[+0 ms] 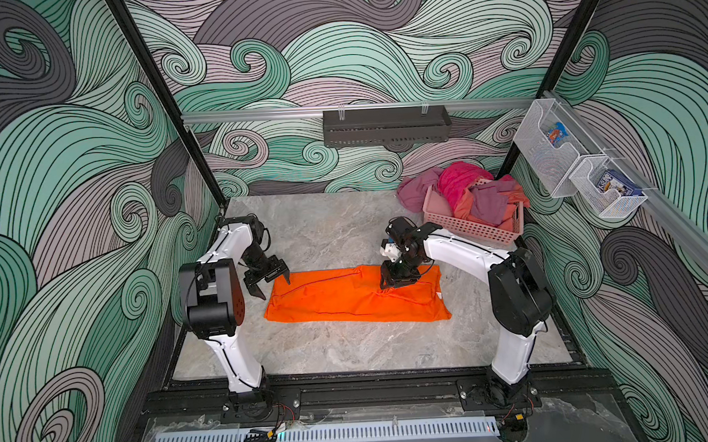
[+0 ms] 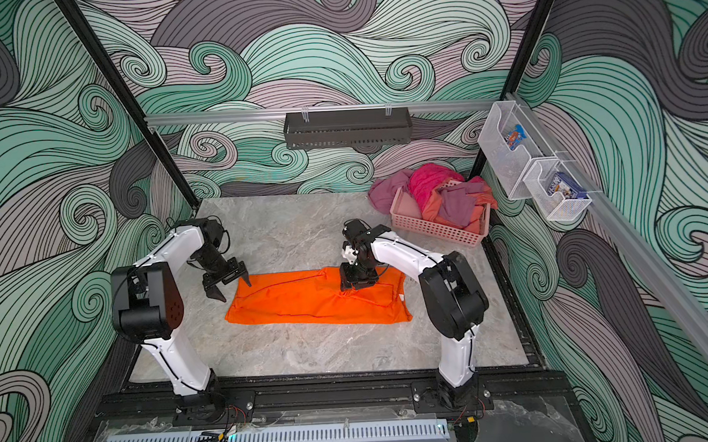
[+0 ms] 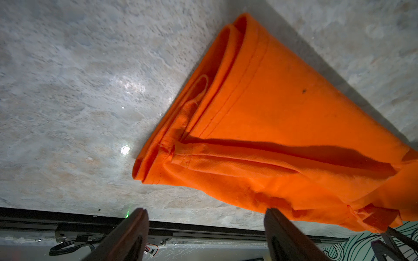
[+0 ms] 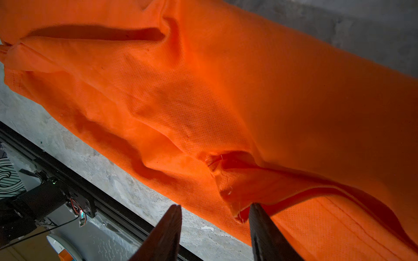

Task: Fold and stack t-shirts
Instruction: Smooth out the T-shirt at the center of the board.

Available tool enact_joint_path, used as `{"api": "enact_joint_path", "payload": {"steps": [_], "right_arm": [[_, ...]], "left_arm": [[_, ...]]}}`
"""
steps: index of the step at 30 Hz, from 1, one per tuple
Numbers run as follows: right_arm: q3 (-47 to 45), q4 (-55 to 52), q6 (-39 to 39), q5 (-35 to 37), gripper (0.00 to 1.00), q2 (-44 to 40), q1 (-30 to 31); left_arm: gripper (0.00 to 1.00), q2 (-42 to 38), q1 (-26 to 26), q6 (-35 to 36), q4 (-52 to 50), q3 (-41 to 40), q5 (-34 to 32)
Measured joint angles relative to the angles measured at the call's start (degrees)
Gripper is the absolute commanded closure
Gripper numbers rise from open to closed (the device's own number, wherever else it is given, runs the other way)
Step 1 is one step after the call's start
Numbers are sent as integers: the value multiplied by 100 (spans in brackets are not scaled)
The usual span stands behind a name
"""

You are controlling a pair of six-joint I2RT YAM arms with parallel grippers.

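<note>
One folded orange t-shirt (image 1: 348, 299) lies mid-frame in both top views
Two grippers: left gripper (image 1: 275, 289) spread at its left end, right gripper (image 4: 214, 217) parted over its right part, pinching nothing; one basket (image 1: 465, 228) upper right

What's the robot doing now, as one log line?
shirt: bright orange cloth t-shirt, folded lengthwise | left hand: open, at its end | right hand: half open, closing, over it

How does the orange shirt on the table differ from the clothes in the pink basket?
The orange shirt lies flat, folded into a long strip; the clothes sit crumpled in a heap. The orange shirt is bright orange; the clothes are pink, purple and salmon. Both are soft cloth.
</note>
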Motion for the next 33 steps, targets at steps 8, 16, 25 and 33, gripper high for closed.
{"api": "enact_joint_path", "payload": {"steps": [8, 16, 25, 33], "right_arm": [[116, -35, -22, 33, 78, 68, 66], [-63, -39, 0, 57, 88, 55, 170], [-422, -208, 98, 219, 100, -295, 251], [15, -291, 168, 739, 47, -505, 260]], "left_arm": [[16, 0, 35, 24, 26, -85, 0], [16, 0, 68, 66, 46, -111, 13], [16, 2, 103, 107, 94, -114, 129], [16, 79, 142, 162, 96, -109, 177]]}}
